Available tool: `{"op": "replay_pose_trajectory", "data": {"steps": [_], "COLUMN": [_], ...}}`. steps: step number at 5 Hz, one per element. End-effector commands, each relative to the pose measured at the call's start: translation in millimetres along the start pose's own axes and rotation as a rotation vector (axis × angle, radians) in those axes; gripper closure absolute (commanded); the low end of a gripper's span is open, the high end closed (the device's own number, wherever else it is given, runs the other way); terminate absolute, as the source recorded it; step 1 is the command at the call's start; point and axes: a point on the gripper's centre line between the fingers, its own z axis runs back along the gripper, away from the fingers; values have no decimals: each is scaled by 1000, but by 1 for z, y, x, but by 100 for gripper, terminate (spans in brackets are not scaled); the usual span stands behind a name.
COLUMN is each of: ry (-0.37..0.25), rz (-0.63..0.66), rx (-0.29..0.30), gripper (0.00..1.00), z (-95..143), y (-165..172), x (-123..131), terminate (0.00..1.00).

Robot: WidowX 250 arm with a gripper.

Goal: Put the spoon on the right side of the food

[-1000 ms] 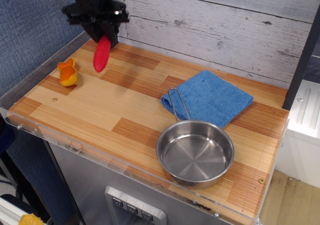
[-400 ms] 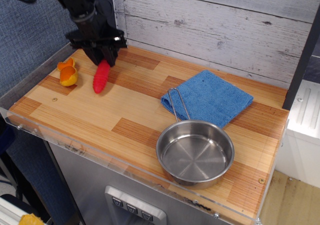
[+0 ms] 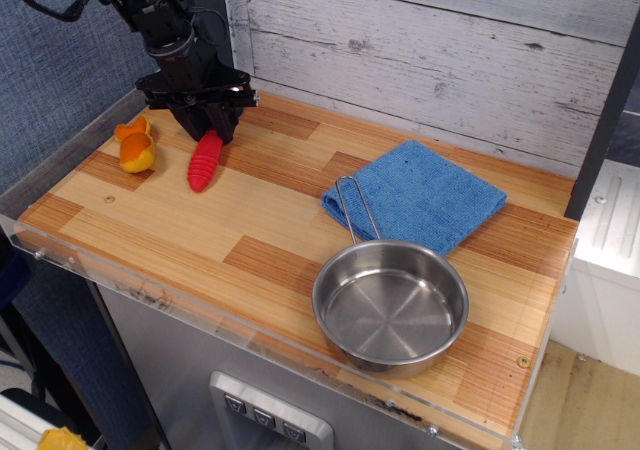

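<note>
The spoon [image 3: 204, 162] lies on the desk [image 3: 200, 220], just right of the food [image 3: 134, 147]; only its red handle shows. Its upper end runs up under the gripper [image 3: 207, 120], hiding the bowl. Whether the jaws grip it or have parted cannot be told.

No readable text (anywhere visible).

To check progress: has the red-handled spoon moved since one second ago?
Yes. The red-handled spoon came down onto the wooden tabletop, right of the orange toy food.
</note>
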Motion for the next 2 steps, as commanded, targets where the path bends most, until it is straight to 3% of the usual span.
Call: {"op": "replay_pose_trajectory", "data": {"steps": [1,2], "ry": [-38,-35], "rz": [3,0], "rx": [41,51], "gripper": [0,0], "z": [20,29], "y": [0,-1], "x": [4,7], "terminate": [0,0]}}
